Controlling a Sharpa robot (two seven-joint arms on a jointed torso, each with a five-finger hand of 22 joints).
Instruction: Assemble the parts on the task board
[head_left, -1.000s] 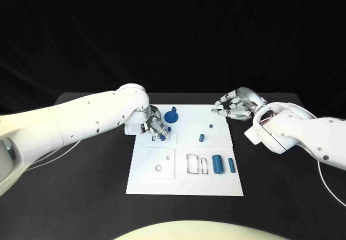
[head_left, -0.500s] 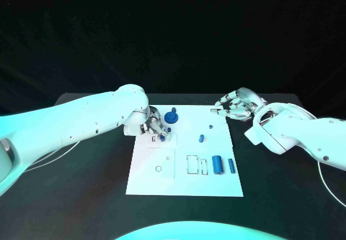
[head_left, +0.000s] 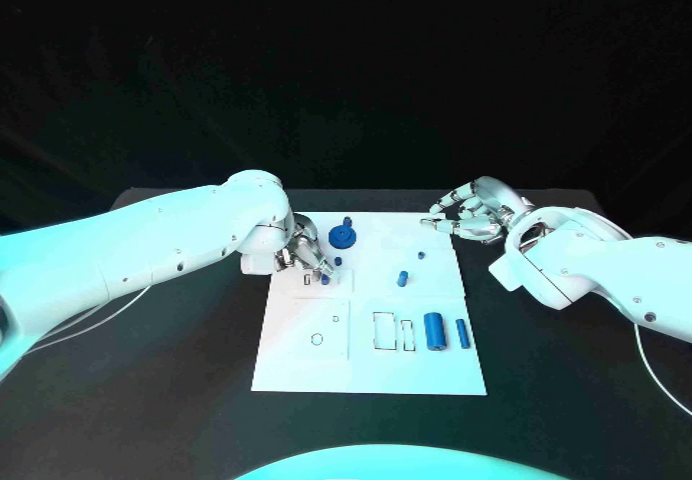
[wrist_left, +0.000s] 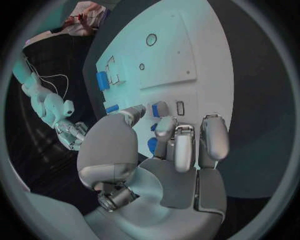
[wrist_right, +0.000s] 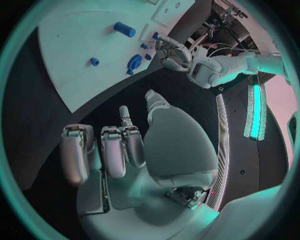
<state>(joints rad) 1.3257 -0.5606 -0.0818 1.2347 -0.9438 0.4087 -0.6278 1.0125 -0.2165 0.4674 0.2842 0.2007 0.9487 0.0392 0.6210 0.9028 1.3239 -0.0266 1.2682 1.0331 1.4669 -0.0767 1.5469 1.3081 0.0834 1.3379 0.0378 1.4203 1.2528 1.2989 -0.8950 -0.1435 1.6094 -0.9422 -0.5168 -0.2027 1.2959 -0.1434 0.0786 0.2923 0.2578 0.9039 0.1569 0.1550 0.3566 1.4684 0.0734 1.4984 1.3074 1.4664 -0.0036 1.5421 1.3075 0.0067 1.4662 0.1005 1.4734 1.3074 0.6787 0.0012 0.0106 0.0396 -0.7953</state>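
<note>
The left hand is easing back toward the board's far-left edge, empty beside a small blue part; the right hand is staying curled, empty.

- left hand slides a bit toward the far-left corner of the task board
- small blue part now shows beside its fingers

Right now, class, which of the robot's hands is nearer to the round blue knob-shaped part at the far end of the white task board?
Left. The left hand sits over the board's left edge, right beside the round blue knob-shaped part. The right hand hovers off the white task board, past its far right corner, clearly farther away.
</note>
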